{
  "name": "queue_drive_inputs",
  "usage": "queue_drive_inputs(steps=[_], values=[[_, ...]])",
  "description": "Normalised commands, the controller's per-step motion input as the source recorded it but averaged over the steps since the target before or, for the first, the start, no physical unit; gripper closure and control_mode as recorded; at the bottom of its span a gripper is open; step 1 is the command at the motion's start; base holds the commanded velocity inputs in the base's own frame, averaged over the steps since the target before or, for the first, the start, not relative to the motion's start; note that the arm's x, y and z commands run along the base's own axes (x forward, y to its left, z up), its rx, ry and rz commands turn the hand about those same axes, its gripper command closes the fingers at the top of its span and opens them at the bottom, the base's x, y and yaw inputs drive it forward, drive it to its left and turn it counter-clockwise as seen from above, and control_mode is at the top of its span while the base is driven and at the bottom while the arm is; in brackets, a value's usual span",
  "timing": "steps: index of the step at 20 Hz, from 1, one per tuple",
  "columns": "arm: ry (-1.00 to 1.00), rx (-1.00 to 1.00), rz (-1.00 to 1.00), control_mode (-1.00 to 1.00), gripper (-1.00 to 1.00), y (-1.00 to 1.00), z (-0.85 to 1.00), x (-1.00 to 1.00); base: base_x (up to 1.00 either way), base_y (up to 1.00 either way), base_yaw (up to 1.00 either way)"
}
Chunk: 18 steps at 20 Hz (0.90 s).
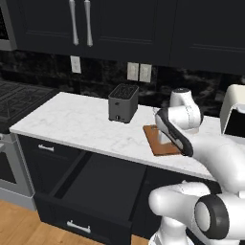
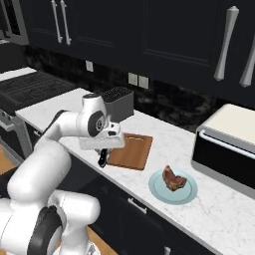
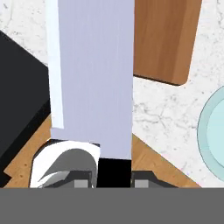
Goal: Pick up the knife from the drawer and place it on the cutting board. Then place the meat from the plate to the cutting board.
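The claw [image 2: 103, 158], clamped on the knife [image 3: 89, 74] by its black handle, hangs at the tabletop [image 1: 72, 122] edge just beside the cutting board [image 2: 132, 151], which lies off to the blade's side, toward the plate [image 2: 174, 193].

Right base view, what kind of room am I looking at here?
A rendered home kitchen, it seems: a marble-look counter under dark wall cabinets, a stove at its left end, a toaster, and a cutting board beside a plate of meat.
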Motion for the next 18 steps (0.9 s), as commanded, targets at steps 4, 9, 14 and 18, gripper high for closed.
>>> queue_drive_inputs(steps=[4, 9, 14, 18], values=[[0.08, 0.0, -0.04, -1.0, 1.0, -0.53, -0.28, 0.98, 0.0, 0.0, 0.0], [0.05, 0.0, -0.27, -1.0, 1.0, 0.06, -0.48, 0.91, 0.0, 0.0, 0.0], [0.04, 0.0, -0.23, -1.0, 1.0, 0.18, -0.68, 0.59, 0.0, 0.0, 0.0], [0.0, 0.0, -0.15, -1.0, 1.0, 0.01, -0.57, 0.53, 0.0, 0.0, 0.0]])
